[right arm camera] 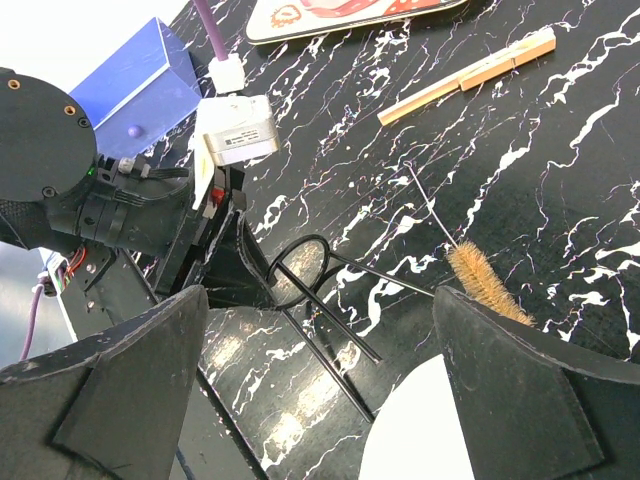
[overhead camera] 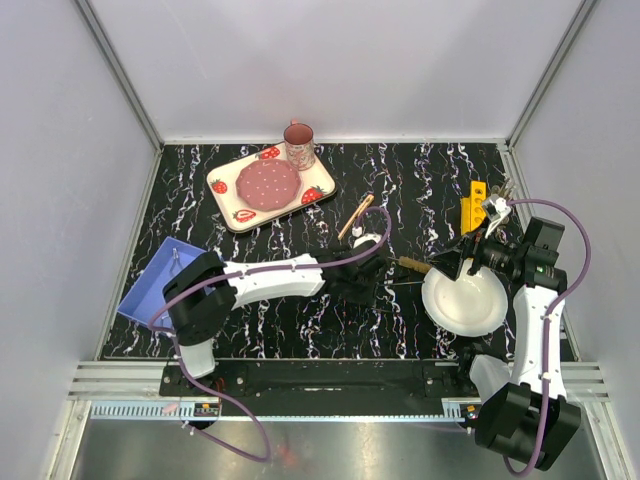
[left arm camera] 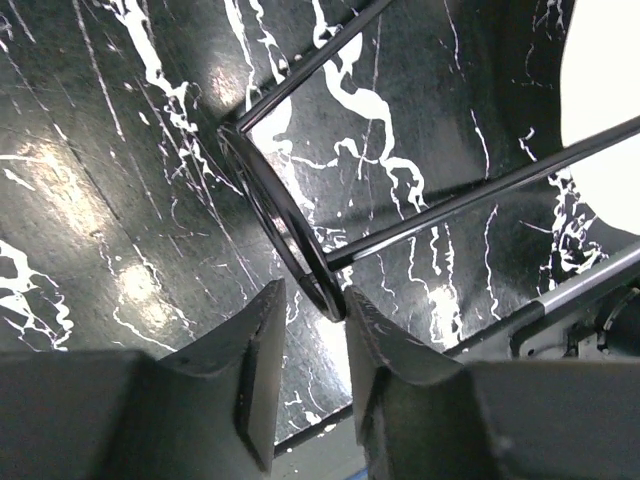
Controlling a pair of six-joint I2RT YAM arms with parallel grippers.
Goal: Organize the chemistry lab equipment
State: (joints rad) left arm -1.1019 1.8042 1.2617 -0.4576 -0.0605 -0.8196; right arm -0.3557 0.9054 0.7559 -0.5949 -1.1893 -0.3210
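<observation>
A black wire tripod stand lies on the dark marbled table, its round loop toward my left gripper (left arm camera: 315,300). The left jaws stand a little apart around the loop's near end, with the wire touching one fingertip (left arm camera: 362,312). The right wrist view shows the same stand (right arm camera: 330,315) between my wide-open, empty right gripper (right arm camera: 320,295), which hovers over the white plate's (overhead camera: 465,300) left rim. A wire-handled bristle brush (right arm camera: 485,285) lies just right of the stand. A wooden clamp tool (overhead camera: 355,216) lies farther back. No glass test tubes show.
A blue tray (overhead camera: 160,280) sits at the left edge beside the left arm. The strawberry-patterned tray (overhead camera: 270,185) and pink mug (overhead camera: 299,145) stand at the back. A yellow object (overhead camera: 472,208) is at the right, behind the right gripper (overhead camera: 462,262).
</observation>
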